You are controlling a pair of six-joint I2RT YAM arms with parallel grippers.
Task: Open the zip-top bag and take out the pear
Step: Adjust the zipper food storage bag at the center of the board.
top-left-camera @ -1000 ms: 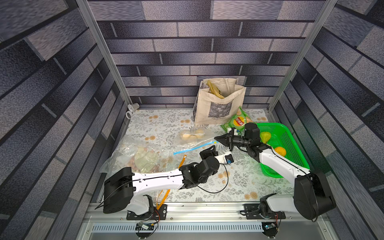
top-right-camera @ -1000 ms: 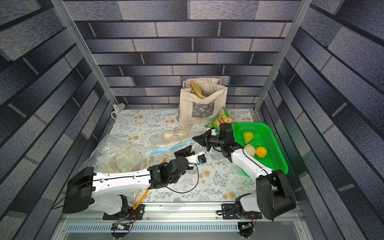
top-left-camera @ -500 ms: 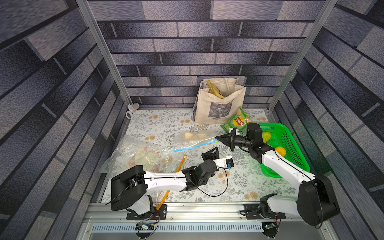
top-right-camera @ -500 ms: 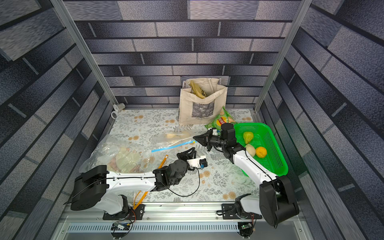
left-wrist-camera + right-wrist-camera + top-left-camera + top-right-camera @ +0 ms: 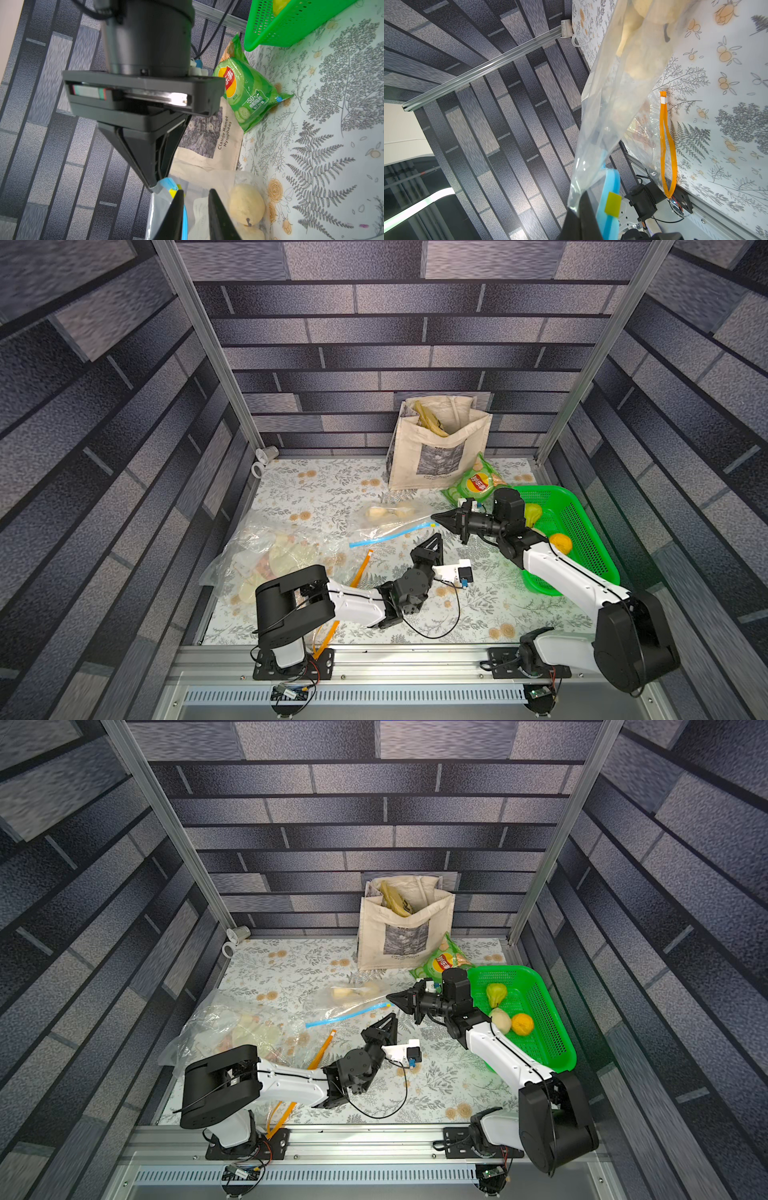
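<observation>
Right gripper (image 5: 436, 517) clamped on the zip-top bag's (image 5: 395, 522) blue-zippered corner at frame centre, pear (image 5: 376, 513) inside, left of the tips, left gripper (image 5: 437, 537) narrowly parted just below the zipper, gripping nothing.

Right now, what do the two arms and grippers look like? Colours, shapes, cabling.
Both match: the left arm and right arm have glossy white link shells traced by thin black lines, plus bulky black joint housings. The left gripper and right gripper are matte black triangular wedges. A white wrist camera bracket with a blue plug trails a looping black cable.
</observation>
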